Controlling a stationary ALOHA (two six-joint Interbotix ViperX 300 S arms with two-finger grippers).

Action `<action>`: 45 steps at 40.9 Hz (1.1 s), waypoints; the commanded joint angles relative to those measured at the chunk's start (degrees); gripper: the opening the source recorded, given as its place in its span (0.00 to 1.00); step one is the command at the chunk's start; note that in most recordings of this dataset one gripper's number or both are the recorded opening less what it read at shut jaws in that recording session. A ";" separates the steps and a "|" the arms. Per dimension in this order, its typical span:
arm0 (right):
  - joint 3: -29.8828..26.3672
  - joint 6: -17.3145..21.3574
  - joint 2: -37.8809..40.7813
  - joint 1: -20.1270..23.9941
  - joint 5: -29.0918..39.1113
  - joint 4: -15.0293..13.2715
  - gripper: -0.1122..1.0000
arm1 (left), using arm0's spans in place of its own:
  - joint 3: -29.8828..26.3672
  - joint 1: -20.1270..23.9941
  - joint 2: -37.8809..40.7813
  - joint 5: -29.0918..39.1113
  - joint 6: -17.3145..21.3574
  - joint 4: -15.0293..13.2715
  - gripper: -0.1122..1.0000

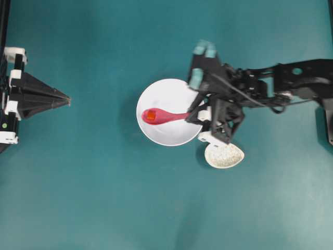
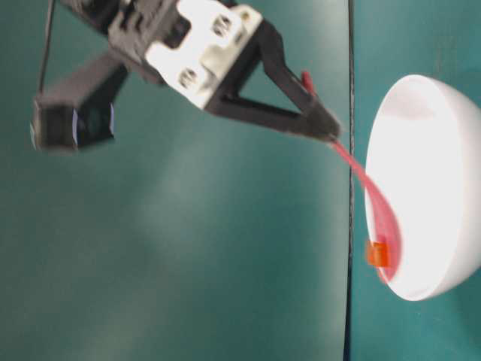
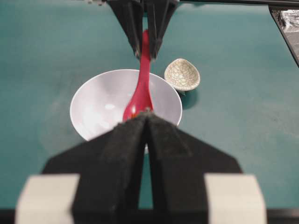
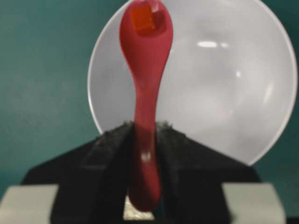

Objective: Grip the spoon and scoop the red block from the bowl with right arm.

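One right hand (image 4: 144, 140) — one spoon (image 4: 145, 84), one red block (image 4: 142, 19), one bowl (image 4: 224, 93).

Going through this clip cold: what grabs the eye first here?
The glossy pink-red spoon, clamped by its handle in the right gripper, with the tiny red block sitting in its scoop over the white bowl. Beside the bowl lies a speckled spoon rest; the left gripper sits shut, far off.

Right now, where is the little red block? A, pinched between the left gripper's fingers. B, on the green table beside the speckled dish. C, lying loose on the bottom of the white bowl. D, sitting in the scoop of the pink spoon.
D: the red block sits in the scoop of the spoon, whose handle the right gripper clamps over the bowl.
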 commanded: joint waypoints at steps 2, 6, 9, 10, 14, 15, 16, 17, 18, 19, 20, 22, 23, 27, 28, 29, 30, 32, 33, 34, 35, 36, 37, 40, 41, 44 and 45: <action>1.67 1.32 -5.89 0.09 -4.22 -0.09 0.32 | -1.41 -0.09 0.35 -0.26 0.00 0.09 0.10; 1.85 1.49 -9.93 0.09 -4.31 -0.18 0.32 | -1.49 -0.18 0.26 -0.26 0.00 0.09 0.10; 1.76 1.41 -12.83 0.09 -3.78 -0.35 0.32 | -1.41 -0.18 0.26 -0.26 0.00 0.09 0.10; 1.67 1.41 -13.45 0.09 -3.69 -0.35 0.32 | -1.49 -0.18 0.26 -0.26 0.00 0.09 0.10; 1.67 1.41 -16.00 0.00 -3.43 -0.44 0.32 | -1.41 -0.18 0.35 -0.26 0.00 0.09 0.10; 1.67 1.49 -16.52 0.00 -3.34 -0.44 0.32 | -1.41 -0.09 0.26 -0.26 0.00 0.09 0.10; 1.67 1.49 -16.87 0.00 -3.43 -0.44 0.32 | -1.41 -0.18 0.26 -0.26 0.00 0.09 0.10; 1.76 1.49 -17.23 0.00 -3.34 -0.44 0.32 | -1.41 -0.18 0.26 -0.26 0.00 0.09 0.10; 1.85 1.49 -17.40 0.00 -3.34 -0.44 0.32 | -1.41 -0.18 0.26 -0.26 0.00 0.09 0.10; 1.85 1.58 -17.67 0.00 -3.34 -0.44 0.32 | -1.49 -0.09 0.35 -0.26 0.00 0.09 0.10; 1.85 1.58 -17.75 0.00 -3.34 -0.44 0.32 | -1.49 -0.18 0.26 -0.26 0.00 0.09 0.10; 1.93 1.67 -18.02 0.00 -3.34 -0.44 0.32 | -1.49 -0.18 0.26 -0.26 0.00 0.09 0.10; 1.93 1.76 -18.11 0.00 -3.34 -0.35 0.32 | -1.49 -0.18 0.26 -0.26 0.00 0.09 0.10; 1.93 1.76 -18.11 0.00 -3.34 -0.44 0.32 | -1.49 -0.09 0.26 -0.26 0.00 0.09 0.10; 1.93 1.76 -18.11 0.00 -3.34 -0.44 0.32 | -1.49 -0.18 0.35 -0.26 0.00 0.09 0.10; 1.93 1.76 -18.02 0.00 -3.34 -0.44 0.32 | -1.49 -0.18 0.26 -0.26 0.00 0.09 0.10; 1.93 1.76 -18.11 -0.09 -3.34 -0.44 0.32 | -1.41 -0.09 0.26 -0.26 0.00 0.09 0.10; 1.93 1.76 -18.11 -0.09 -3.34 -0.44 0.32 | -1.49 -0.18 0.26 0.00 -0.09 0.09 0.10; 1.93 1.76 -18.11 -0.18 -3.34 -0.44 0.32 | -1.58 -0.18 0.26 0.26 -0.09 0.09 0.10; 1.93 1.76 -18.11 -0.18 -3.34 -0.44 0.32 | -1.58 -0.18 0.26 0.44 -0.09 0.09 0.10; 1.93 1.76 -18.11 -0.26 -3.34 -0.44 0.32 | -1.58 -0.18 0.26 0.53 -0.09 0.09 0.10; 1.93 1.76 -18.11 -0.26 -3.25 -0.44 0.32 | -1.58 -0.18 0.26 0.70 -0.09 0.09 0.10; 1.93 1.76 -18.11 -0.35 -3.25 -0.44 0.32 | -1.58 -0.18 0.26 0.97 0.00 0.09 0.10; 1.93 1.67 -18.11 -0.53 -3.25 -0.44 0.32 | -1.67 -0.09 0.26 1.67 0.09 0.09 0.10; 2.02 1.67 -18.11 -0.53 -3.25 -0.44 0.32 | -1.67 -0.18 0.18 2.02 0.09 0.09 0.10; 2.02 1.67 -18.02 -0.88 -3.16 -0.62 0.32 | -1.76 -0.09 -0.53 3.60 0.26 0.09 0.10; 2.02 1.67 -18.02 -0.97 -3.08 -0.70 0.32 | -1.76 -0.18 -0.88 4.13 0.26 0.09 0.10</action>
